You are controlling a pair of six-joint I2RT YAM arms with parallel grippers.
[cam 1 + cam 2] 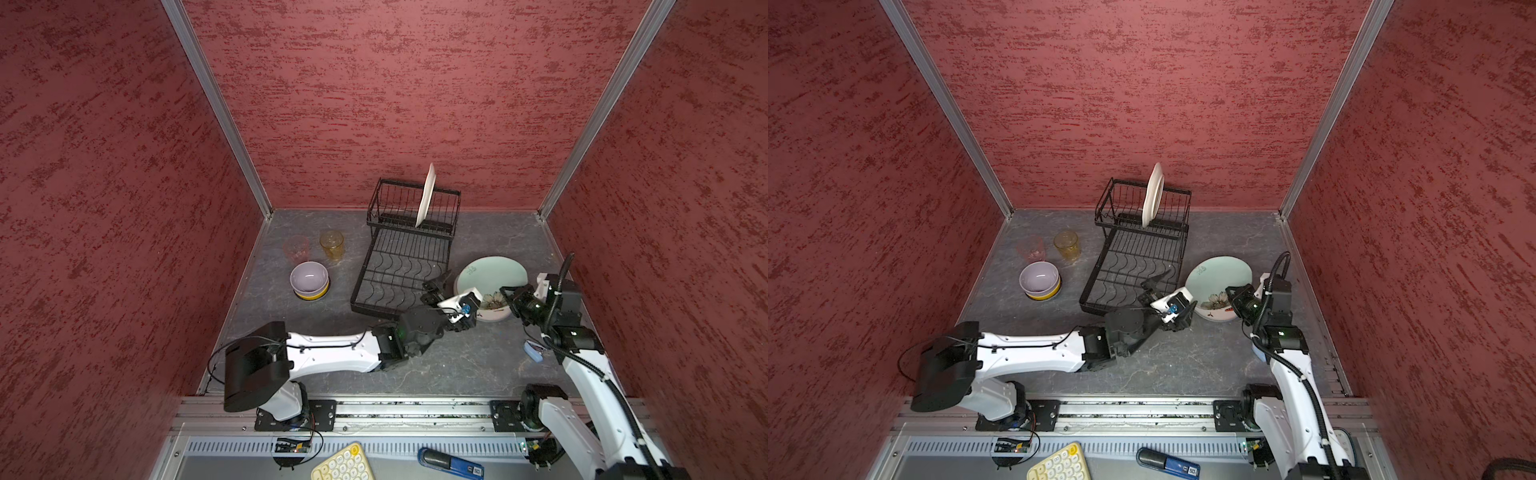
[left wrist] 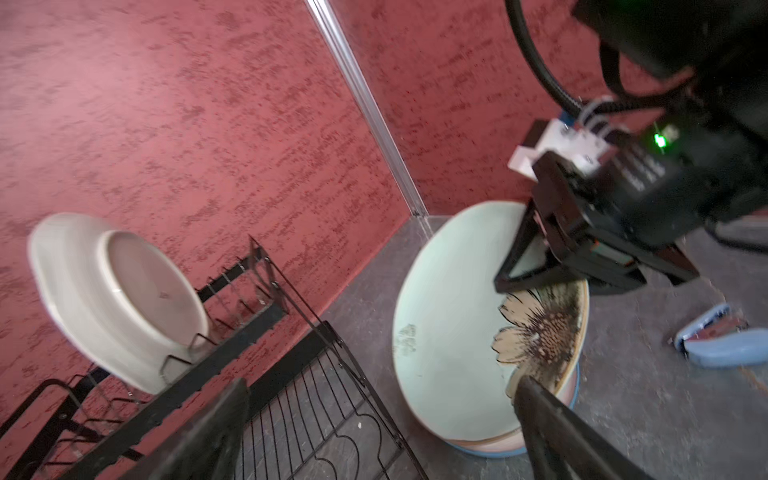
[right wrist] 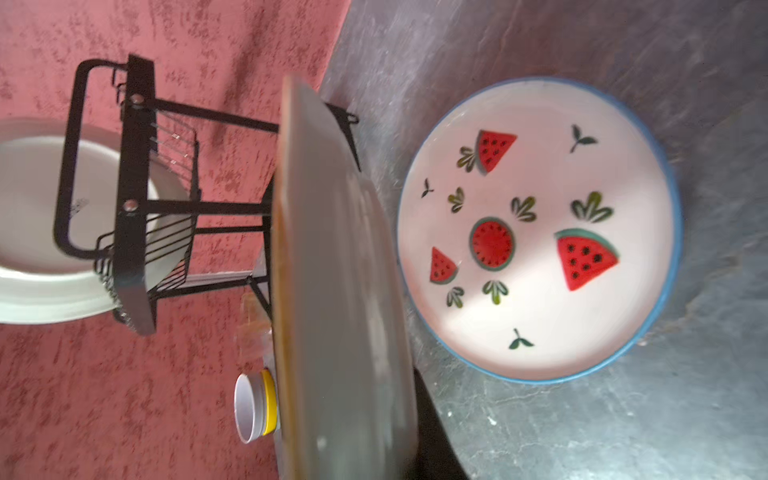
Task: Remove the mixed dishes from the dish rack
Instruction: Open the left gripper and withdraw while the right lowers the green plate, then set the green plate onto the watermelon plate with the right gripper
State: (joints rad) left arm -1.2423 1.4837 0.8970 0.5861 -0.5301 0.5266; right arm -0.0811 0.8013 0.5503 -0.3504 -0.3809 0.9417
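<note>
Right fingers (image 2: pixel 536 277) clamp the rim of the floral plate (image 2: pixel 519 332), holding it tilted over the watermelon plate (image 3: pixel 536 232) on the table (image 1: pixel 457 365) — left fingers (image 2: pixel 540 407) spread wide at its eight o'clock — with the dish rack (image 1: pixel 399 266) at ten o'clock, one white plate (image 1: pixel 426 199) upright in its raised basket.

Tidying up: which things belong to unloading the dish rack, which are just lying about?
Job: dish rack, white dish, green floral plate, watermelon plate, lilac bowl, yellow bowl, amber tumbler, pink tumbler.
Lying about: light-blue object, yellow keypad, blue-black tool.
</note>
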